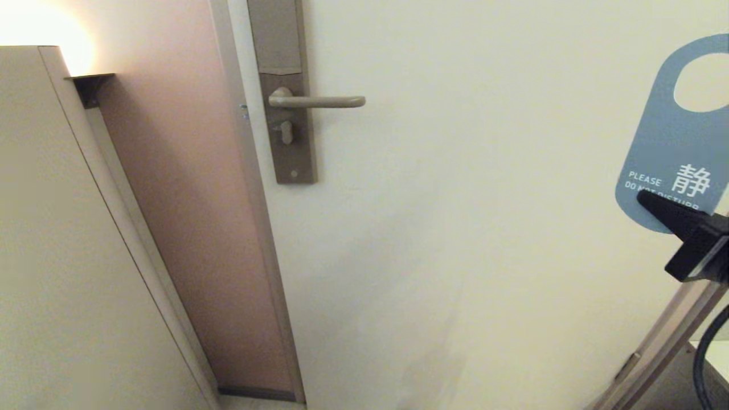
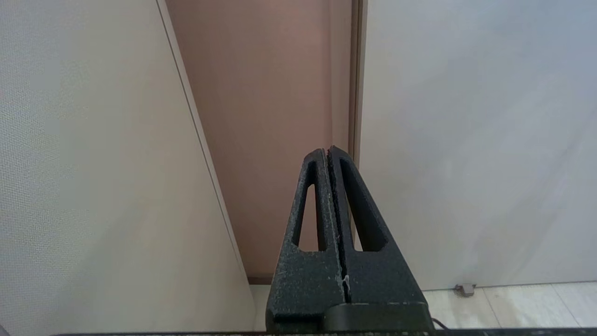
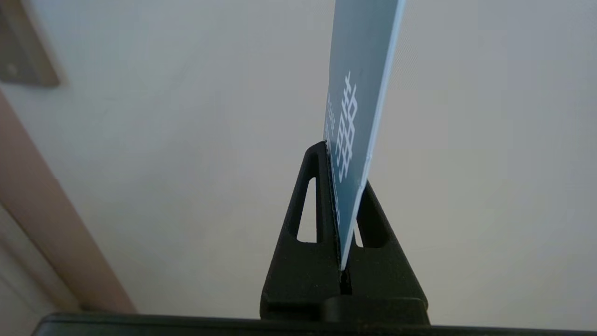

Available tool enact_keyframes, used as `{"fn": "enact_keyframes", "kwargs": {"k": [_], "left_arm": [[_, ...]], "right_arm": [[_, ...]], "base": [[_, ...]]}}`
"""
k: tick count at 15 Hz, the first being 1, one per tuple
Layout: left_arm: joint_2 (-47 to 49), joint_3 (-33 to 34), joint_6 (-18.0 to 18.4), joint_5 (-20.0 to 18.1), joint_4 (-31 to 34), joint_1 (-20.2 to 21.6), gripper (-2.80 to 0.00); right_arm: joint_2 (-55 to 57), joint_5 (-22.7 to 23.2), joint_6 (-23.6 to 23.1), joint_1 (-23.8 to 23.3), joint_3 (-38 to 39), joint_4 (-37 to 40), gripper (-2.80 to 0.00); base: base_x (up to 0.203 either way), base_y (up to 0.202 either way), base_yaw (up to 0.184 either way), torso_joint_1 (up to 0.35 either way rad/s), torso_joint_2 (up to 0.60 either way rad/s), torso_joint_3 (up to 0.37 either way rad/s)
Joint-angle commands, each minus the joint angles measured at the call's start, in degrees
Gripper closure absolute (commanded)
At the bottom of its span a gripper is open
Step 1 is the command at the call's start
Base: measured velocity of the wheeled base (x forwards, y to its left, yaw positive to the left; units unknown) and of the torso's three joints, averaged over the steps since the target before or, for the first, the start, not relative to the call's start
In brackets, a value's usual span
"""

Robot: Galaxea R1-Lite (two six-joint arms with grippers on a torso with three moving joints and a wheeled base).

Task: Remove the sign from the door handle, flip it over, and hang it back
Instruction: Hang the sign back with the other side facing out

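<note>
We have the sign (image 1: pixel 669 142) off the door and clamped at its lower round end in the right gripper (image 1: pixel 655 200), out at the right edge of the head view and well apart from the door handle (image 1: pixel 319 102) — teal face with the white "PLEASE DO NOT DISTURB" lettering toward us, hole end up. The right wrist view confirms the card pinched edge-on between the fingers (image 3: pixel 310 200). Our left gripper (image 2: pixel 329 154) is clenched on nothing, parked low facing the door frame. Risks as we judge them: the grip sits on a narrow margin of a thin card, so a quick wrist turn could let it pivot or slip out; the hole could miss the lever's free end and the card buckle against it — or it could go back with the same face outward. Count: one sign, one door handle, one thumb-turn (image 1: pixel 286 132) below it, two grippers.
</note>
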Motion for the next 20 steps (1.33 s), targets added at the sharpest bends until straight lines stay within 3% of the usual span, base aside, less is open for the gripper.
{"fn": "enact_keyframes", "kwargs": {"k": [1,6,9,20], "left_arm": [[0.0,0.0,0.0,0.0,0.0,0.0,0.0],[0.0,0.0,0.0,0.0,0.0,0.0,0.0],[0.0,0.0,0.0,0.0,0.0,0.0,0.0],[0.0,0.0,0.0,0.0,0.0,0.0,0.0]], "right_arm": [[5.4,-0.1,-0.2,0.2,-0.7,-1.8,0.0],[13.9,-0.2,-0.6,2.1,-4.8,-8.8,0.0],[16.4,-0.2,-0.7,6.8,-7.5,-8.9,0.0],[33.4,-0.3,-0.7,13.7,-22.0,-8.9,0.0]], "base": [[0.0,0.0,0.0,0.0,0.0,0.0],[0.0,0.0,0.0,0.0,0.0,0.0],[0.0,0.0,0.0,0.0,0.0,0.0],[0.0,0.0,0.0,0.0,0.0,0.0]]}}
